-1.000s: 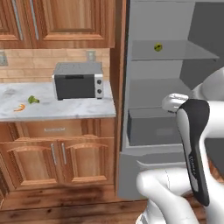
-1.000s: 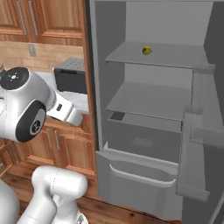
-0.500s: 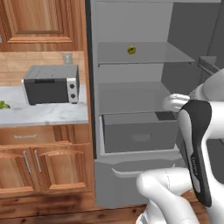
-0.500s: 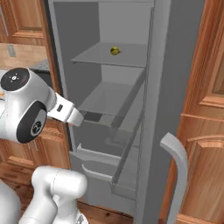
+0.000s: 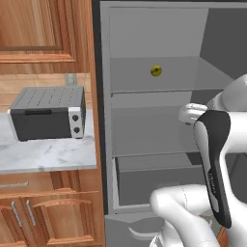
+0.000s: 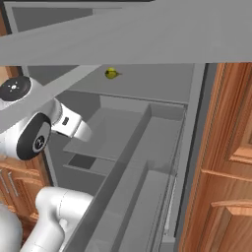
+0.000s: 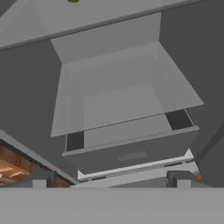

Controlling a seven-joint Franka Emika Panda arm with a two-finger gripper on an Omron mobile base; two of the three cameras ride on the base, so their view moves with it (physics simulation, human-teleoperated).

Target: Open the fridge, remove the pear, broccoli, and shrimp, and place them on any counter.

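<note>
The fridge (image 5: 159,125) stands open, with grey shelves and a drawer (image 7: 131,151) inside. The pear (image 5: 156,71), small and olive-yellow, lies on the upper shelf; it also shows in the right base view as the pear (image 6: 112,74) and at the top edge of the hand view as the pear (image 7: 73,1). My gripper (image 7: 109,179) is open, empty, and faces the middle shelf and the drawer, well below the pear. The broccoli and the shrimp are out of view. The marble counter (image 5: 48,154) lies left of the fridge.
A grey toaster oven (image 5: 48,113) sits on the counter beside the fridge wall. The open fridge door (image 6: 128,197) crosses the right base view close by, with wooden cabinets (image 6: 221,162) to its right. Wooden cabinets (image 5: 43,29) hang above the counter.
The whole picture has shifted: the base has driven right and closer to the fridge. The counter's left part, with a green and an orange item on it, has left the view. The pear has not moved.
</note>
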